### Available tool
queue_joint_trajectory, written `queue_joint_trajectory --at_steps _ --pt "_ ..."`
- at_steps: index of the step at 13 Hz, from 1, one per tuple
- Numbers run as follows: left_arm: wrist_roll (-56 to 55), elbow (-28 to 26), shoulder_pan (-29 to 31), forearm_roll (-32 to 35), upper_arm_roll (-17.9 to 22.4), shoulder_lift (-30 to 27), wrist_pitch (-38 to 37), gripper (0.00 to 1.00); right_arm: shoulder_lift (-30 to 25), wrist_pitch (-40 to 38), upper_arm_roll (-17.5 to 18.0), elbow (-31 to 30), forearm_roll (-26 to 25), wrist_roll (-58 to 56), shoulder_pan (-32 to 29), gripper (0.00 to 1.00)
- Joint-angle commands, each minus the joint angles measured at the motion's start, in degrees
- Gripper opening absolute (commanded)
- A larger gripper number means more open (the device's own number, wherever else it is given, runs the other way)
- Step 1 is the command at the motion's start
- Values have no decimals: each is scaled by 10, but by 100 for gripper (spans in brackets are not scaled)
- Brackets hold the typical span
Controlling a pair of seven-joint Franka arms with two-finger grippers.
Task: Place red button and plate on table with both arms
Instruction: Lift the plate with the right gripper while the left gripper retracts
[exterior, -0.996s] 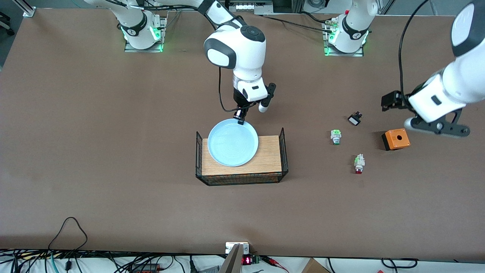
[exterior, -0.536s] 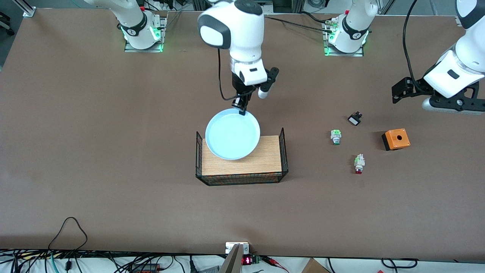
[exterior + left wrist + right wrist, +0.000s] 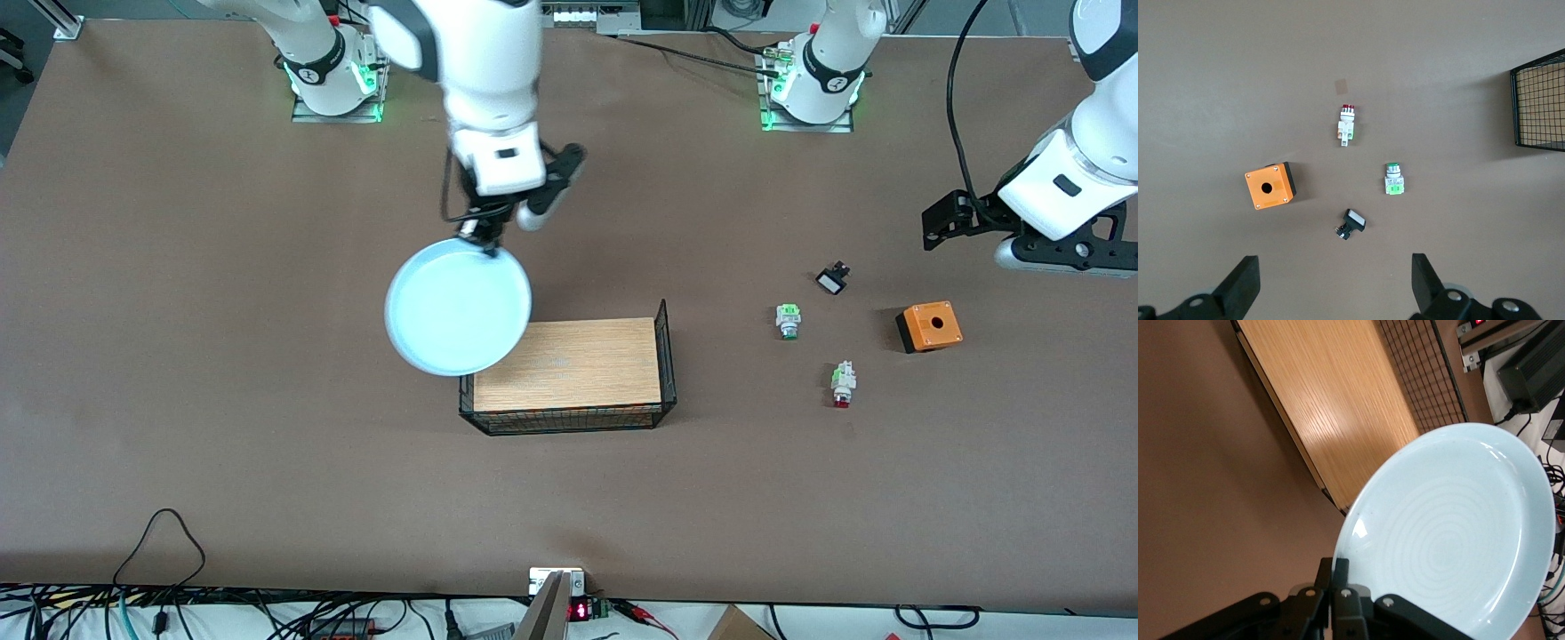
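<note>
Brown bench [image 3: 178,356] carries everything we log. We see the plate [image 3: 458,308] up in the air, pinched at its rim by the right end effector [image 3: 484,242], hanging over the bench at the wood board's [image 3: 569,364] corner toward the right arm's end. Half a second ago it sat over the board; now it has swung off toward the right arm's end, arm with it. We find the red button [image 3: 843,383] lying on the bench, nearer the front camera than the green button [image 3: 788,320] and the orange box [image 3: 928,326]. Left end effector [image 3: 1331,293] hovers over that cluster, fingers [image 3: 1245,283] spread wide, holding nothing, barely shifted since.
</note>
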Motion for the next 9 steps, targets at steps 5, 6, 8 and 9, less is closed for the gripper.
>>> queue_joint_trajectory --at_steps 5,6,8,9 --pt "5 12 -5 -11 3 4 1 100 -57 -8 6 -75 40 -204 -166 0" --pt "5 12 -6 -11 4 4 1 100 -63 4 6 -92 40 -228 -185 0" --pt "5 12 -6 -11 4 4 1 100 -95 75 6 -177 40 -256 -222 0" --pt "5 12 -6 -11 3 4 1 100 -107 120 6 -221 40 -279 -241 0"
